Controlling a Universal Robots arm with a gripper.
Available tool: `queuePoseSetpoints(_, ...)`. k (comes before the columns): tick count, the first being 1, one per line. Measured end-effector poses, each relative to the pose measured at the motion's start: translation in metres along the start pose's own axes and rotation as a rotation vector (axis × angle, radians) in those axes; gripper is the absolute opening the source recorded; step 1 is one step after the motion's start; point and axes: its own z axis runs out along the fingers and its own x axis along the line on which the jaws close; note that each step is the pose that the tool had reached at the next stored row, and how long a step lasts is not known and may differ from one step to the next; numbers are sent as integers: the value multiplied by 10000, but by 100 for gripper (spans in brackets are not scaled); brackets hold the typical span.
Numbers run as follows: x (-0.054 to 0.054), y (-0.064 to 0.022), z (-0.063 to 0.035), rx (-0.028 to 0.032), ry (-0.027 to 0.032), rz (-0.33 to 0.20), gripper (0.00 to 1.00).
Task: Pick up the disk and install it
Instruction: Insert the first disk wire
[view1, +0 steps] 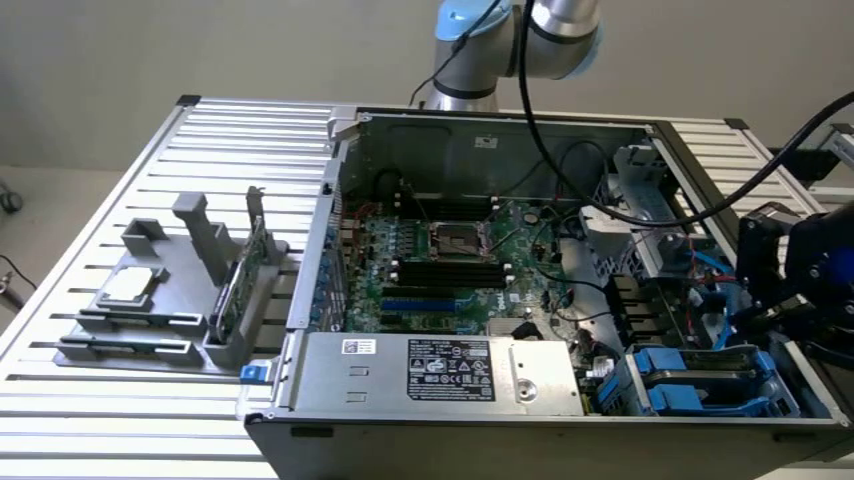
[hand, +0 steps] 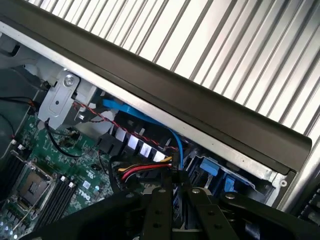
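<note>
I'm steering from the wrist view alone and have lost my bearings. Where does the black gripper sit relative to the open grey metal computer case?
Observer: The black gripper is at the open grey metal computer case's side on the exterior view's right, near the blue plastic drive carriers.
Operator: What is on the slatted aluminium table outside the case?
Observer: On the exterior view's left, a grey fixture holds a small square silver chip and an upright thin green circuit card.
Operator: And along the case's end nearest that camera?
Observer: A silver box-shaped power supply with a white label.
</note>
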Motion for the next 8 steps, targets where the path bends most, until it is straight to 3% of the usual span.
queuePoseSetpoints(4, 22, -39, -6, 8, 22, 52, 17)
queuePoseSetpoints(8, 29, -53, -6, -7, 0, 279, 17)
